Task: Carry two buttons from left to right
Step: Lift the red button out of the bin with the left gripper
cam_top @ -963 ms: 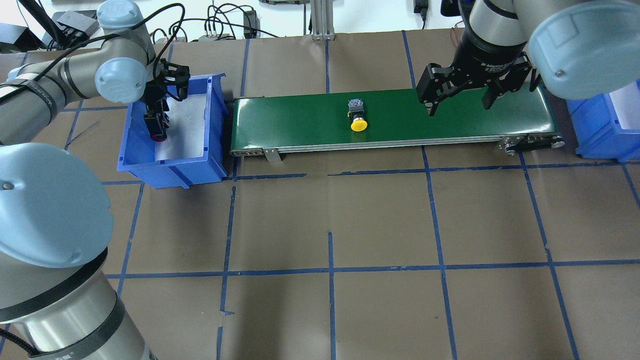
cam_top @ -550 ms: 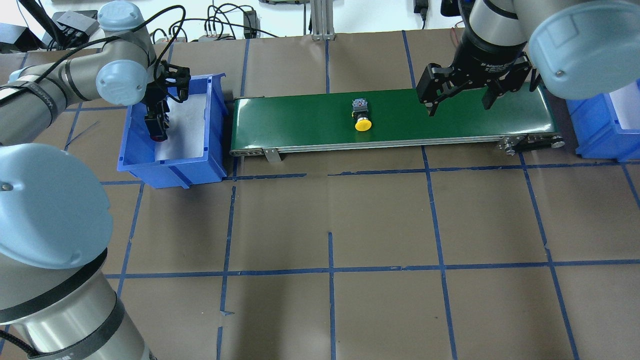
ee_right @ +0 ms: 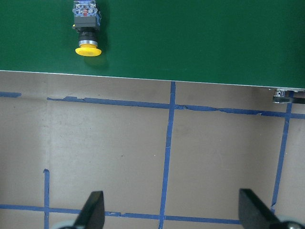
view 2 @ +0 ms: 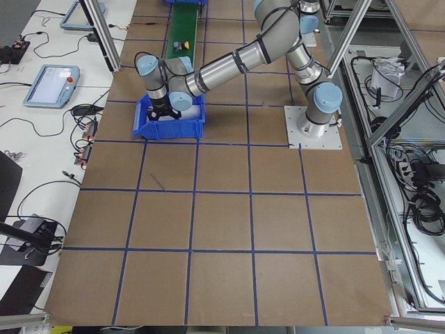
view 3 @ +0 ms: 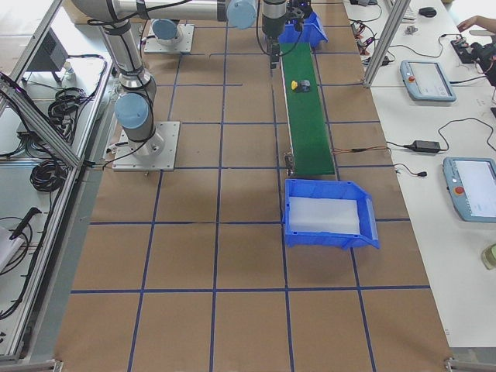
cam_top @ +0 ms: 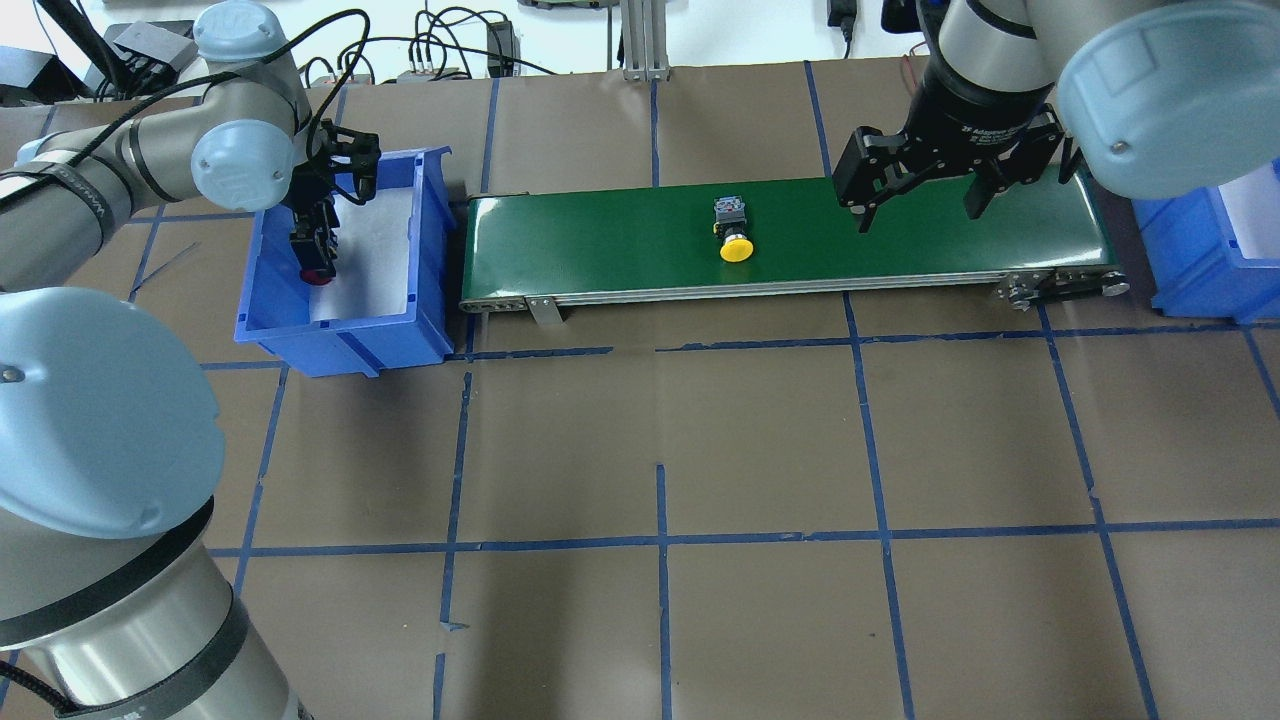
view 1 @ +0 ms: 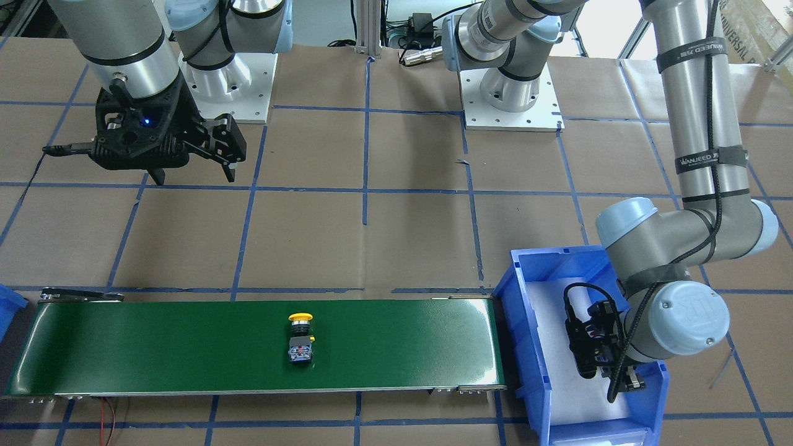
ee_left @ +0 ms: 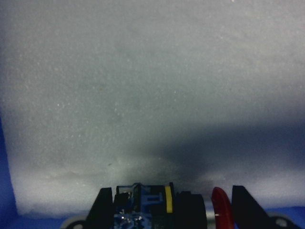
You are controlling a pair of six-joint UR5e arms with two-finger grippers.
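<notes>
The yellow-capped button (cam_top: 733, 232) lies on its side on the green conveyor belt (cam_top: 590, 240), a little left of its middle; it also shows in the front view (view 1: 300, 337) and the right wrist view (ee_right: 86, 28). My left gripper (cam_top: 317, 252) is down inside the left blue bin (cam_top: 340, 335), shut on the red-capped button (ee_left: 220, 214), whose dark body sits between the fingers (ee_left: 101, 210). My right gripper (cam_top: 918, 215) is open and empty above the table in front of the belt's right part, to the right of the yellow button.
A second blue bin (cam_top: 1190, 260) with a white foam liner stands past the belt's right end; it also shows in the right side view (view 3: 329, 232). The left bin has a white foam floor (ee_left: 152, 95). Brown paper with blue tape lines covers the table.
The yellow button has travelled a little to the right along the belt. Both grippers have stayed almost where they were.
</notes>
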